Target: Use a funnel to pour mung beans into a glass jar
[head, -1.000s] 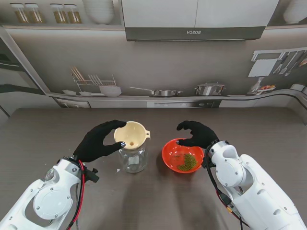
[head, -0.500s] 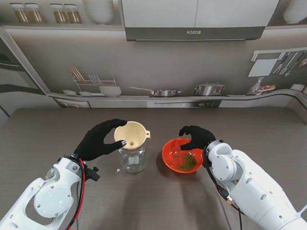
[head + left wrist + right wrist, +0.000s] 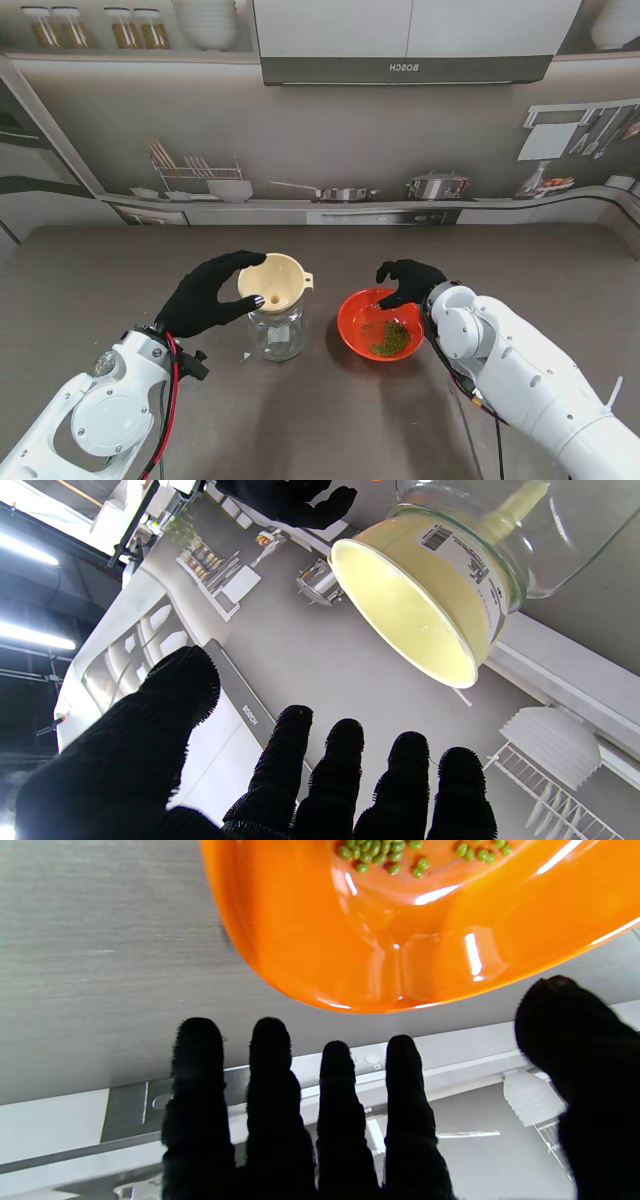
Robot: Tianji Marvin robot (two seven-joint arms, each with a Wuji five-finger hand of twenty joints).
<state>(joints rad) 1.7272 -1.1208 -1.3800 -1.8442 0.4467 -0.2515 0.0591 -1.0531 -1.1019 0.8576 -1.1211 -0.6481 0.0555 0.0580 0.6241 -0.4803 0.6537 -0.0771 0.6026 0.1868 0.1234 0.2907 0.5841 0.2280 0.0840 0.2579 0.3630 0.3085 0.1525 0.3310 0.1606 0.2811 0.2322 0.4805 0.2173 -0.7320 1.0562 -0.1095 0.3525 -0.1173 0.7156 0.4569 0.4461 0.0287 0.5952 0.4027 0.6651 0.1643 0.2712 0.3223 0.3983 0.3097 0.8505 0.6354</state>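
Hovering at the far right edge of the orange bowl (image 3: 378, 323), the right hand (image 3: 409, 282) has its fingers spread and holds nothing; in the right wrist view the four fingers (image 3: 270, 1075) and the thumb stand apart with the bowl's rim beyond their tips, and no contact with the rim can be made out. Mung beans (image 3: 389, 338) lie in a small heap in the near part of the bowl, which rests flat on the table (image 3: 560, 270).

To the left, the left hand (image 3: 205, 293) curls beside the cream funnel (image 3: 274, 279), thumb on the near side and fingers on the far side. The left wrist view shows the fingers extended with clear space between them and the funnel, so this hand reads as open and not gripping.

The funnel sits in the mouth of the glass jar (image 3: 278, 331), its spout reaching down inside. The jar stands just left of the bowl and looks empty of beans.

By this evidence the funnel placement is done. Still left: grasping the bowl, lifting it over the funnel and tipping the beans through.
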